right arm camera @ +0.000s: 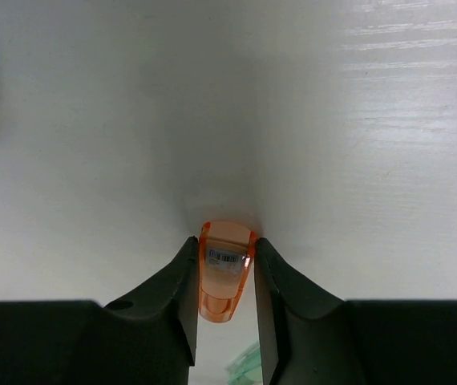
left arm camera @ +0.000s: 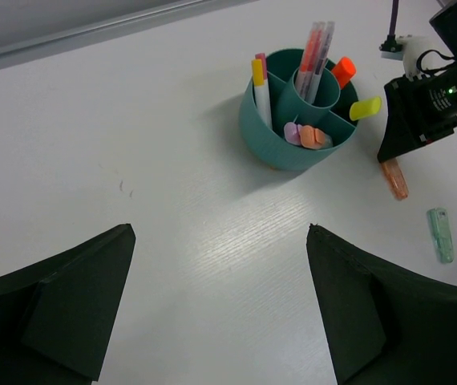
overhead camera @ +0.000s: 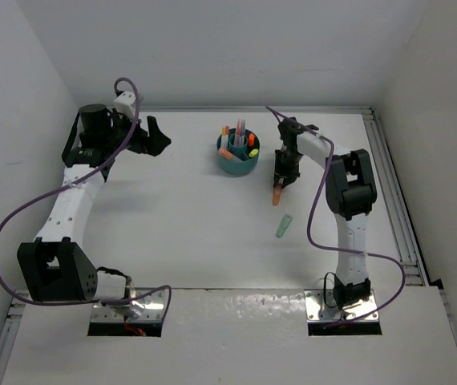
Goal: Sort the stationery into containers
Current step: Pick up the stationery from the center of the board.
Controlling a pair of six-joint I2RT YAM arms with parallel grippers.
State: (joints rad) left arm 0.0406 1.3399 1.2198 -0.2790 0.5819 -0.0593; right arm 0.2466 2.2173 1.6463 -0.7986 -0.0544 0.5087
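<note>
The teal organiser cup stands at the back middle of the table and holds several pens and markers; it also shows in the left wrist view. My right gripper is shut on a stubby orange marker, held right of the cup with its tip pointing down; the marker also shows in the top view and left wrist view. A green marker lies on the table near it, also in the left wrist view. My left gripper is open and empty, left of the cup.
White walls enclose the table at the back and sides. A metal rail runs along the right edge. Purple cables loop beside both arms.
</note>
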